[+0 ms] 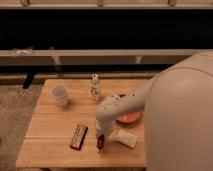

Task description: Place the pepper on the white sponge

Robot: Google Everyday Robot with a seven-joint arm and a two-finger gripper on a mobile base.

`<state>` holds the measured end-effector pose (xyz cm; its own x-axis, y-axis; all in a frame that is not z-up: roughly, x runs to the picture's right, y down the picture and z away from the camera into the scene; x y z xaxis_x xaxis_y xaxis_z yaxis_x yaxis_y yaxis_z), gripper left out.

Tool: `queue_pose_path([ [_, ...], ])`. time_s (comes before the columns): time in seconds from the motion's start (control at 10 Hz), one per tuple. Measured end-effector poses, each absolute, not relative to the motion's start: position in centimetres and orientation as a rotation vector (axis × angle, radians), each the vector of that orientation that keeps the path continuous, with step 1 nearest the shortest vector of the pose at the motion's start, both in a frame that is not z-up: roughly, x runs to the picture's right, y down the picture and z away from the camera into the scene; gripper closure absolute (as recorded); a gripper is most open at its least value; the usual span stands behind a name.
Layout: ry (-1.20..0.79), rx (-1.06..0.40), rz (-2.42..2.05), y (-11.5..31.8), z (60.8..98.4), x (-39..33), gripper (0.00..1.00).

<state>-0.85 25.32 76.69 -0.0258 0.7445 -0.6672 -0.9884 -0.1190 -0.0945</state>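
I see the gripper [101,141] low over the front of the wooden worktop [50,150], just left of the white sponge [124,138]. Its jaws are closed on the pepper [100,144], a small dark red shape poking out below them; the upper part of the pepper is hidden by the gripper, and I cannot tell whether its tip touches the wood. The sponge lies flat, its far end tucked close to the orange bowl [129,118], which the arm [125,105] partly covers. Left of the sponge sits the dark snack bar [78,136]. Farther back stand a white cup [60,94] and a small bottle [95,86]. The robot's pale body [182,115] fills the right side, blocking that end of the worktop.
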Motion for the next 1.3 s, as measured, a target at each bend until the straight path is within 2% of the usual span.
queue_pose_path([
  [0.5,0.476,-0.639,1.705,25.3,76.6,7.3,1.0],
  [0.8,0.47,-0.64,1.71,25.2,76.6,7.4,0.79],
  [1.0,0.469,-0.64,1.71,25.2,76.6,7.3,0.55],
  [1.1,0.47,-0.64,1.71,25.2,76.6,7.4,0.48],
  [1.3,0.47,-0.64,1.71,25.2,76.6,7.4,0.26],
])
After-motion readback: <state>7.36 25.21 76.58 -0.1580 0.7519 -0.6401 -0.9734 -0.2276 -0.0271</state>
